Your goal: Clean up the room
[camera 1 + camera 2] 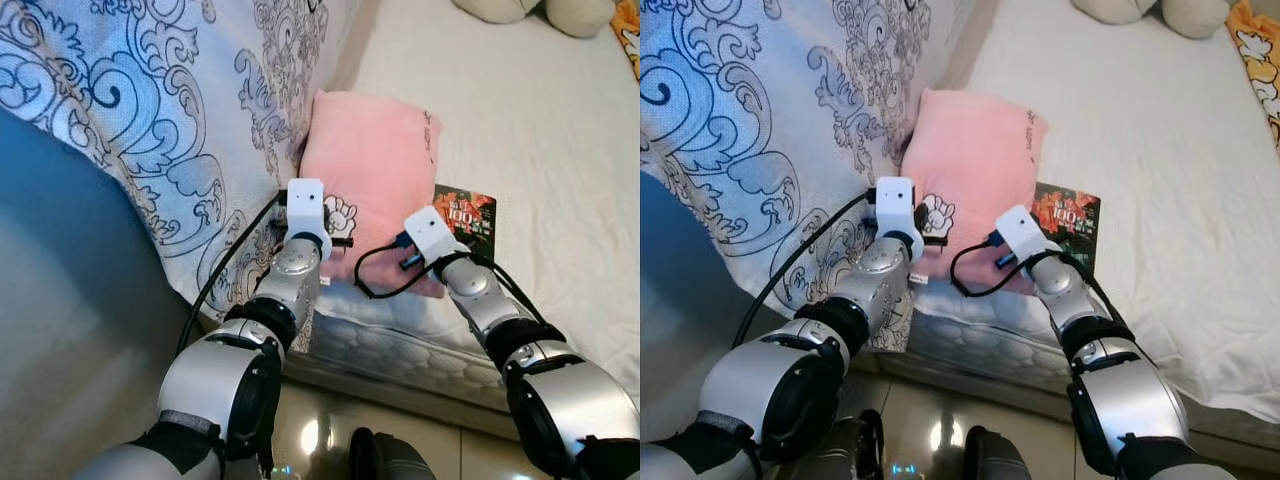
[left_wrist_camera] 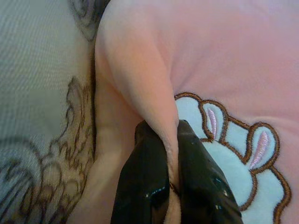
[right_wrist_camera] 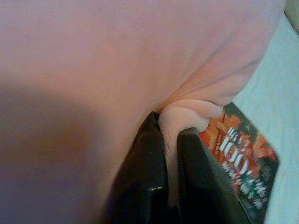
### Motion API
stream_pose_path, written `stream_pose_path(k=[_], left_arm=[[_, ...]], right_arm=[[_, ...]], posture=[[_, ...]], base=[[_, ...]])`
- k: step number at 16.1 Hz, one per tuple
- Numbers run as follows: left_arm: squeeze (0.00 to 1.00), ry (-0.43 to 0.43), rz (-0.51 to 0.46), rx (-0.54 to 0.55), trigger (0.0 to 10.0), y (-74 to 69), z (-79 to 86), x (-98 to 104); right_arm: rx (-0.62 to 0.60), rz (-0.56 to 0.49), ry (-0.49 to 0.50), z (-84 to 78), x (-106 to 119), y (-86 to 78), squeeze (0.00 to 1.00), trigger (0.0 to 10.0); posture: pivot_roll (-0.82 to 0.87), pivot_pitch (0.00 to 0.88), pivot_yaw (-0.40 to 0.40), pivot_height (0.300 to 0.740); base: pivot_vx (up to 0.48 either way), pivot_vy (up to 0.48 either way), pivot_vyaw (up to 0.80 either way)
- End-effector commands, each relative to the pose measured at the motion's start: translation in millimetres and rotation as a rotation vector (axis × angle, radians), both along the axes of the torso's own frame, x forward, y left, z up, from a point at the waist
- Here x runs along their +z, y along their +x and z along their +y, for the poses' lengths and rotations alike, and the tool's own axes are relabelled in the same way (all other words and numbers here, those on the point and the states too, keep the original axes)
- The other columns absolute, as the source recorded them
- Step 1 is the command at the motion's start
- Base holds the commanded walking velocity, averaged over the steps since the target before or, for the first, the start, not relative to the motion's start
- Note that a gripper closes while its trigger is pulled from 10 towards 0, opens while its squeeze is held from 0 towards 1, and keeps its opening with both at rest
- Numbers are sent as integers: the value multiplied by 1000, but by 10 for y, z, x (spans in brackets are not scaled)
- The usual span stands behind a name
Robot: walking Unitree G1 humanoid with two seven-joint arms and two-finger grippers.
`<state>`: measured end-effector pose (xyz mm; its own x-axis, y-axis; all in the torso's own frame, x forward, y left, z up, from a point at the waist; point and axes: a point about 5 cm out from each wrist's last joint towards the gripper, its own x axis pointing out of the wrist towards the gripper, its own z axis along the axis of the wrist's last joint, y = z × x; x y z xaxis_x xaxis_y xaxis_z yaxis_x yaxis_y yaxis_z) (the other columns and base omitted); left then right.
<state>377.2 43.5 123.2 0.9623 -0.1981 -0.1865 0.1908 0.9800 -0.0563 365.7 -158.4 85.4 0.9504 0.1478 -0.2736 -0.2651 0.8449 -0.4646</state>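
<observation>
Currently: pink pillow (image 1: 372, 165) on bed (image 1: 540, 130), pinched at near corners by left end effector (image 2: 172, 154) and right end effector (image 3: 170, 140); not yet lifted; booklet (image 1: 468, 215) remains.

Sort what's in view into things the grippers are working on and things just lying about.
In hand:
- pink pillow, pinched by the left gripper and the right gripper

Lying about:
- booklet partly under the pillow
- patterned quilt
- plush toys at the far edge
- white bedsheet

Head eyes downward; wrist cameras close on pink pillow (image 1: 375, 170).
</observation>
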Motion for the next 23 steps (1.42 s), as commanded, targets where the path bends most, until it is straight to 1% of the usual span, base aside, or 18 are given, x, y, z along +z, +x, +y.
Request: stream_pose_path(k=[1,2,3,4,5,6,9,11,12,13,15,16,17,19,20,21,23], left_arm=[[0,44,-71,-55,10000,59,-80,187],[0,49,-105,-56,10000,112,-45,296],[0,28,-113,-44,10000,154,-5,376],[0,36,-133,-50,10000,173,6,427],[0,62,-150,-64,10000,176,5,441],[0,54,-128,-66,10000,162,7,393],[0,-15,-62,-74,10000,120,-36,287],[0,-31,-48,-73,10000,103,-46,251],[345,-62,-39,-72,10000,104,-38,247],[1000,-99,-39,-81,10000,110,-39,266],[1000,-85,-58,-99,10000,111,-61,291],[1000,-30,-101,-121,10000,108,-81,320],[1000,0,-144,-127,10000,110,-72,350],[1000,17,-204,-119,10000,134,17,408],[1000,23,-242,-118,10000,162,72,479],[1000,34,-254,-121,10000,169,90,499],[1000,62,-304,-144,10000,192,122,591]], right_arm=[[-29,24,60,17,-39,-15,0,10000],[-38,20,106,61,-25,-5,0,10000],[-41,18,132,103,-16,2,0,10000],[-58,27,181,129,-17,6,0,10000],[-55,35,190,161,-18,9,0,10000],[-36,30,160,203,8,27,0,10000],[-37,31,143,187,46,55,0,10000],[-44,33,140,168,52,60,0,10000],[-59,28,151,150,63,67,1000,10000],[-68,28,160,153,69,71,1000,10000],[-74,31,159,172,59,68,1000,10000],[-114,10,181,151,79,77,1000,10000],[-144,-11,202,137,87,77,1000,10000],[-144,-25,229,189,32,32,1000,10000],[-144,-49,236,199,33,21,1000,10000],[-147,-62,237,195,44,23,1000,10000],[-173,-119,249,124,127,51,1000,10000]], posture=[[-60,298,-77,740],[-57,296,-75,740],[-49,293,-72,740],[-40,286,-74,740],[-38,279,-71,740],[-31,272,-71,740],[-26,261,-79,740],[-26,254,-82,740],[-23,247,-82,740],[-25,237,-77,740],[-23,224,-77,740],[-24,212,-72,740],[-23,193,-69,740],[-13,163,-70,740],[-3,136,-68,740],[0,131,-68,740],[24,70,-67,740]], base=[[0,0,0],[0,0,0],[0,0,0],[0,0,0],[0,0,0],[0,0,0],[0,0,0],[0,0,0],[0,0,0],[0,0,0],[0,0,0],[0,0,0],[0,0,0],[0,0,0],[0,0,0],[0,0,0],[0,0,0]])
